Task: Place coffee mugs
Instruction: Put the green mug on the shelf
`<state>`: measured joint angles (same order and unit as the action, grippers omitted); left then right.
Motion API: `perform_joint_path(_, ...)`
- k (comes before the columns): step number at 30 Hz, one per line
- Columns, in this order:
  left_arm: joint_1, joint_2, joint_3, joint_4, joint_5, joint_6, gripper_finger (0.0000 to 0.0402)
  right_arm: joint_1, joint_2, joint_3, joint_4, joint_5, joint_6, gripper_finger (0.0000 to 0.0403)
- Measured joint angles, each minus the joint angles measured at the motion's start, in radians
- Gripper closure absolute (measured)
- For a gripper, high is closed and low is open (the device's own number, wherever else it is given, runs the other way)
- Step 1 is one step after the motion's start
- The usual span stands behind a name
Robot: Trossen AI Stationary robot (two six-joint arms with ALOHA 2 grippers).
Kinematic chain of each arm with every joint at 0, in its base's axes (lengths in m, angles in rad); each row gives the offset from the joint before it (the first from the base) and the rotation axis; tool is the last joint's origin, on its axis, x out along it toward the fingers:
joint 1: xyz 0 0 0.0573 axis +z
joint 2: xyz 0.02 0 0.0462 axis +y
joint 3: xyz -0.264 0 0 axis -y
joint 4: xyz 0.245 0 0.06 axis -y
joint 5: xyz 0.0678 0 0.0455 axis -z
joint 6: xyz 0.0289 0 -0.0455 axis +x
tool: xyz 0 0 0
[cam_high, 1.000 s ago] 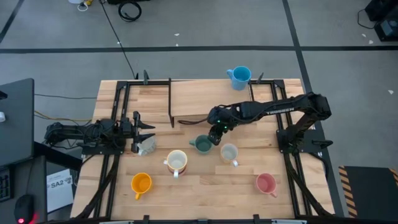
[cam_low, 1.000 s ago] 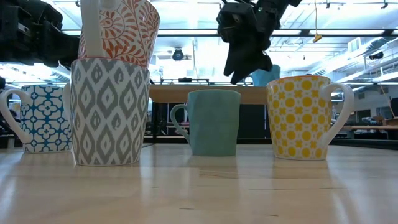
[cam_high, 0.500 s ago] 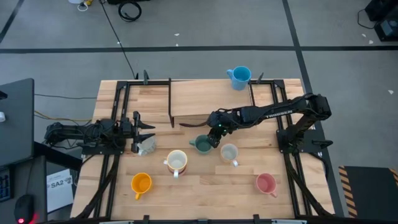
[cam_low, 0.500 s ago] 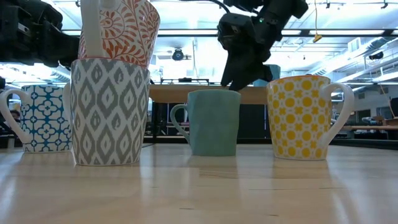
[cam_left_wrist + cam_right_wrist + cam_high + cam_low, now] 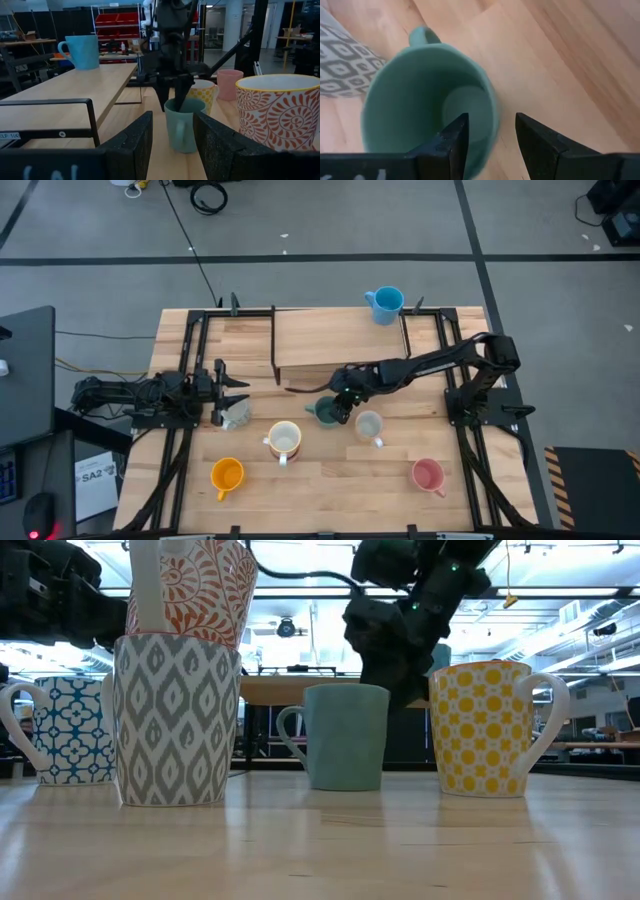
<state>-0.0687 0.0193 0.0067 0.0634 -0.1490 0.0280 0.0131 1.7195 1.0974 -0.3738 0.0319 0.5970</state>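
Observation:
The dark green mug (image 5: 325, 412) stands upright on its base mid-table. My right gripper (image 5: 490, 125) slants down over the mug's rim, open. One finger is inside the mug and one outside, astride the wall opposite the handle (image 5: 422, 35), with a gap showing on both sides. My left gripper (image 5: 172, 145) waits level at the table's left, open with nothing between its fingers. Around them stand a yellow-patterned mug (image 5: 485, 730), an orange mug (image 5: 227, 475), a pink mug (image 5: 428, 474) and a grey-patterned mug (image 5: 175, 720). A bright blue mug (image 5: 384, 303) stands at the far edge.
An orange-patterned mug (image 5: 200, 585) sits on top of the grey-patterned one, beside my left gripper. A blue-patterned mug (image 5: 65, 730) shows at the low view's left. A raised wooden platform (image 5: 340, 335) spans the far half of the table, inside black frame rails (image 5: 275, 340).
My right gripper has come down onto the dark green mug, staying open, until one finger dipped inside the rim. The mug has kept its place.

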Motion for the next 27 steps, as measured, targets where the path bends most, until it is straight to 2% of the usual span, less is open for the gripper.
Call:
perform_joint_path(9,0.000,0.003,0.000,0.000,0.000,0.000,0.0253,0.000,0.013,0.000,0.000,0.001,0.036,0.0254)
perform_joint_path(20,0.000,0.003,0.000,0.000,0.000,0.000,0.0253,-0.001,0.011,0.000,-0.006,0.002,0.041,0.0366)
perform_joint_path(24,0.000,0.003,0.000,0.000,0.000,0.000,0.0253,0.000,0.008,0.001,-0.008,-0.007,0.050,0.0371)
perform_joint_path(27,0.000,0.003,0.000,0.000,0.000,0.000,0.0253,0.000,0.008,0.038,-0.086,-0.015,0.089,0.0371)
